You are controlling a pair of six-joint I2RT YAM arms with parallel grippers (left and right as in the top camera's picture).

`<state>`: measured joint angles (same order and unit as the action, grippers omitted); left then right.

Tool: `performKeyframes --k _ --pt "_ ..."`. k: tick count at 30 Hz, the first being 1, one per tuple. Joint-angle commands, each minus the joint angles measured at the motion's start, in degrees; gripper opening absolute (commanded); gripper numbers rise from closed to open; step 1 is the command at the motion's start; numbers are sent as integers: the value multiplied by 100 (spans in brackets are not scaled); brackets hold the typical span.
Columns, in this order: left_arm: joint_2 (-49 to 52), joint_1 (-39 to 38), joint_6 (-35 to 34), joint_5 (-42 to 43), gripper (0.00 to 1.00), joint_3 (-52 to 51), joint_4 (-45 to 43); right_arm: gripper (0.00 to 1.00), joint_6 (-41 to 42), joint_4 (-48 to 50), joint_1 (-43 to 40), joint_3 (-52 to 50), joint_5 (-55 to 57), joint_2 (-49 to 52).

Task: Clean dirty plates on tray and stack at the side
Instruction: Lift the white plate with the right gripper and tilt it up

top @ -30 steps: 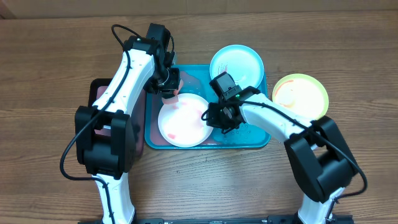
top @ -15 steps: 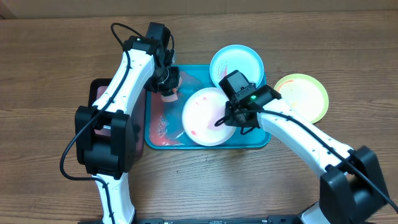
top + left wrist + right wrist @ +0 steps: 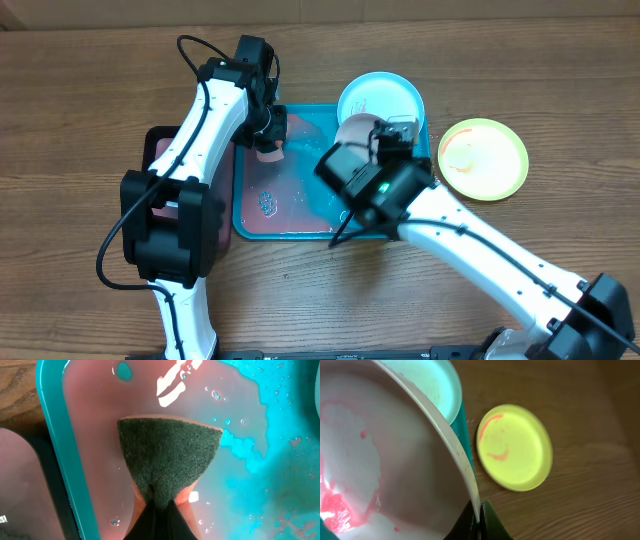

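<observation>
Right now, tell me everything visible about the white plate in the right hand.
The white plate is small, round, plastic-looking, with a raised rim and pink-red smears on its pale face. It is tilted steeply, its rim pinched in the shut right hand. Overhead, only partly in view, it hangs above the teal tray, next to the light blue plate.

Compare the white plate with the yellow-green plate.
The white plate is tilted, its rim pinched in the right gripper; the yellow-green plate lies flat on the wooden table. The white plate has broad pink smears; the yellow-green plate only thin red streaks. Both are round and dirty.
</observation>
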<state>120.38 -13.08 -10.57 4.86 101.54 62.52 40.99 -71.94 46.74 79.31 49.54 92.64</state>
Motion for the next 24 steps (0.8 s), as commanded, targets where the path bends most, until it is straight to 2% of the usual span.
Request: performKeyframes --k 1,6,14,24 --pt "37 28 -109 -59 4 83 -26 4 503 -192 431 136 1464 -140" --pt "37 28 -109 -59 4 83 -46 4 1145 -697 883 136 2277 -140" --pt "37 28 -125 -59 4 83 -44 4 1154 -817 1272 136 2809 -140" --pt "37 28 -122 -85 4 83 -42 4 1156 -815 1331 136 3106 -140"
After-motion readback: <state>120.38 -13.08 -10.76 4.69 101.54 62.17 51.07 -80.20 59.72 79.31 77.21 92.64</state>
